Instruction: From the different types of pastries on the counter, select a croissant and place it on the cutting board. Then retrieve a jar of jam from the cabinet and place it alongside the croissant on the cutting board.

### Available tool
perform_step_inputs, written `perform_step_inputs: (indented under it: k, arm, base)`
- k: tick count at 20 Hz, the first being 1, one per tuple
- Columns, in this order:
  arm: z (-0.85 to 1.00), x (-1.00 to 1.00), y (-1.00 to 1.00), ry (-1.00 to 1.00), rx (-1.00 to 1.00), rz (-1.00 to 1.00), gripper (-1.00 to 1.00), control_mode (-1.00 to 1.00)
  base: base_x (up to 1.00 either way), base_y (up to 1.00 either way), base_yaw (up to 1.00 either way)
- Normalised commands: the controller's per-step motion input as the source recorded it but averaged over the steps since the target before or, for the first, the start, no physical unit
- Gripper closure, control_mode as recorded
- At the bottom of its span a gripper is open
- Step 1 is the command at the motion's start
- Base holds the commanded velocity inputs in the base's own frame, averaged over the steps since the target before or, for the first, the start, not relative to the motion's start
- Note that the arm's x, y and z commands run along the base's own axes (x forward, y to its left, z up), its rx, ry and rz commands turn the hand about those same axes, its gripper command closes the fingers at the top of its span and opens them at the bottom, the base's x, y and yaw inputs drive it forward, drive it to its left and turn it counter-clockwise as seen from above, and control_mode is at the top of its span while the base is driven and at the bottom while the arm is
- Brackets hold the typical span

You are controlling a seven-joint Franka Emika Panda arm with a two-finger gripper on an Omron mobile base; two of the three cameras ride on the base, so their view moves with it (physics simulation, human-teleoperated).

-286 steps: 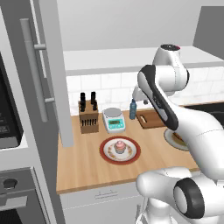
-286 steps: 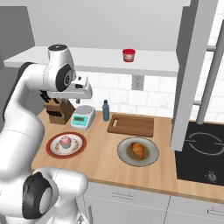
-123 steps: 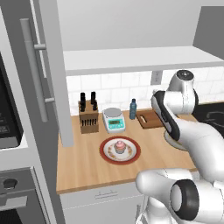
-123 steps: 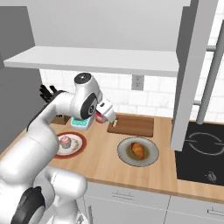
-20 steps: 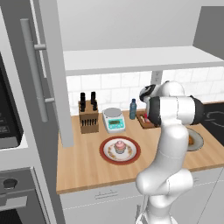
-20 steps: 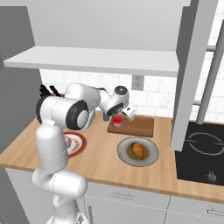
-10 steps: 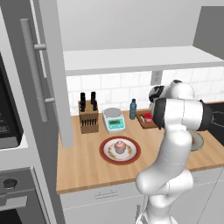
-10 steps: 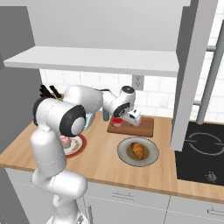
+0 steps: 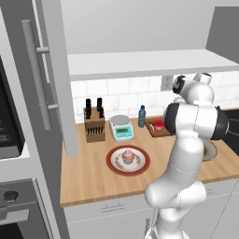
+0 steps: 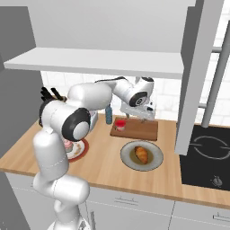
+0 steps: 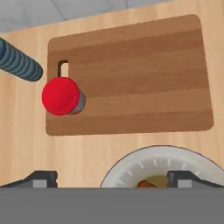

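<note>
fingers (image 11: pixel 112 177) are spread wide, nothing held; jar of jam (image 11: pixel 61 96) is parked up-left by the cutting board (image 11: pixel 140 74) edge, rest bare.

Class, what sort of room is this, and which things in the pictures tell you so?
A rendered home kitchen, most likely: a wooden counter bears a cutting board and a knife block, and a black stovetop is set beside it.
</note>
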Motion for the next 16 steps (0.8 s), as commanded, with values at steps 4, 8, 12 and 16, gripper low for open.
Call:
perform_step_inputs:
  k: [4,8,12,16]
  arm:
    - [-0.96,-1.00,-0.01,0.15,-0.39,0.33,-1.00,-1.00]
    - [-0.95,-1.00,-0.01,0.12,-0.39,0.38,-1.00,-1.00]
    - [-0.04,-0.27,-0.10,-0.01,-0.03,0.09,-1.00,-1.00]
    - [0.34,0.00,-0.86,0.00,0.17,0.21,-1.00,-1.00]
  base:
    - [0.00,0.00,0.00]
    - [0.00,0.00,0.00]
    - [0.00,0.00,0.00]
    - [0.00,0.00,0.00]
